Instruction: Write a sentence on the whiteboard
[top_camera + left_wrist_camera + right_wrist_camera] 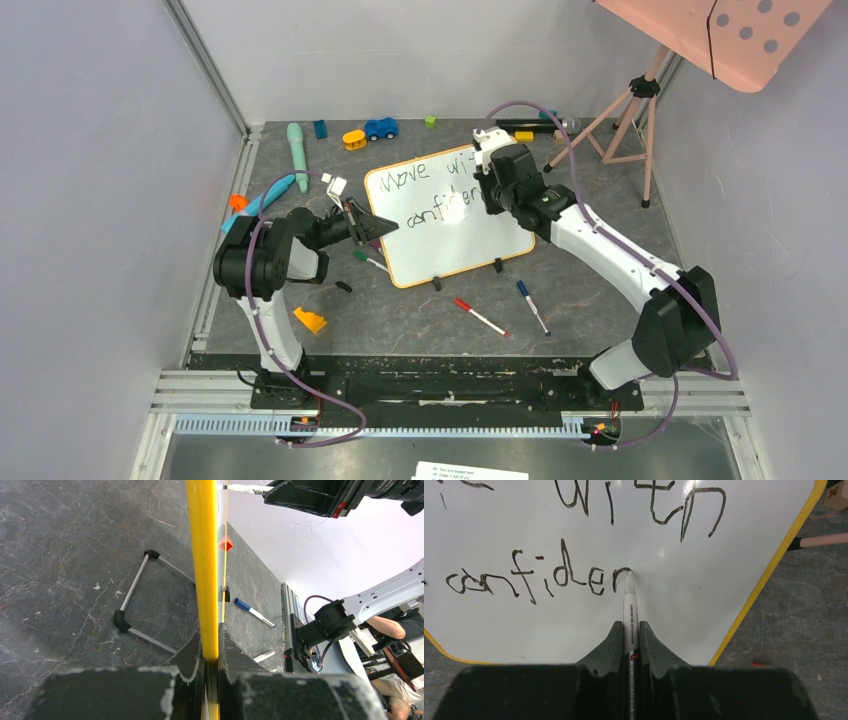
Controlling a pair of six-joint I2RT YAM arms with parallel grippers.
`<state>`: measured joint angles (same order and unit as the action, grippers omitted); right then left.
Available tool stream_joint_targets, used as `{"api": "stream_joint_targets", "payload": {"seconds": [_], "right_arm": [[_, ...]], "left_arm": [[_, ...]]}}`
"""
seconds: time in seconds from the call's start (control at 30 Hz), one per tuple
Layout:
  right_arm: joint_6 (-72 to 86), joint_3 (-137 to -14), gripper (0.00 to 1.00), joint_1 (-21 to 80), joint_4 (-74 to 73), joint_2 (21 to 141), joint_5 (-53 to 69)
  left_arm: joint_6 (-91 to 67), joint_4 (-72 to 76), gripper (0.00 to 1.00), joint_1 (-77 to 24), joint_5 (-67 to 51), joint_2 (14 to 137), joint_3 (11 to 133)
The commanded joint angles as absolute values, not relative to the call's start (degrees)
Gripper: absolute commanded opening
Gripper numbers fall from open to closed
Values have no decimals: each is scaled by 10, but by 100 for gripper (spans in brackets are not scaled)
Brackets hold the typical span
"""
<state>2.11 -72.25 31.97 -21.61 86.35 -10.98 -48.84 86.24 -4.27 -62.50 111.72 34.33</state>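
With the left pincer (pixel 385 225) clamped on the frame of the whiteboard (pixel 470 245) mid-surface, the right pincer (pixel 629 627), closed on the marker (pixel 629 605), should press lightly and stroke slowly, finishing the sentence (pixel 539 577) past "confiden" without smearing.

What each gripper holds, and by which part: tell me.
The left gripper clamps the whiteboard by its yellow frame edge; the right gripper pinches a marker by its barrel, behind the tip.

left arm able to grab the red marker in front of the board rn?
Probably not as is: the left gripper is shut on the whiteboard frame. The red marker lies uncovered; likely reachable once the board is released.
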Motion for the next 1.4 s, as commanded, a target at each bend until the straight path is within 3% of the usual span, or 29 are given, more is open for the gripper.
{"api": "stream_joint_targets", "payload": {"seconds": [0.0, 0.33, 1.37], "right_arm": [[29, -698, 0, 311, -207, 849, -129], [41, -659, 0, 311, -202, 832, -116], [19, -721, 0, 289, -216, 819, -116]], "left_arm": [[-386, 892, 2, -41, -600, 1133, 348], [-386, 892, 2, -41, -600, 1132, 347], [-385, 892, 2, -40, -599, 1132, 347]]}}
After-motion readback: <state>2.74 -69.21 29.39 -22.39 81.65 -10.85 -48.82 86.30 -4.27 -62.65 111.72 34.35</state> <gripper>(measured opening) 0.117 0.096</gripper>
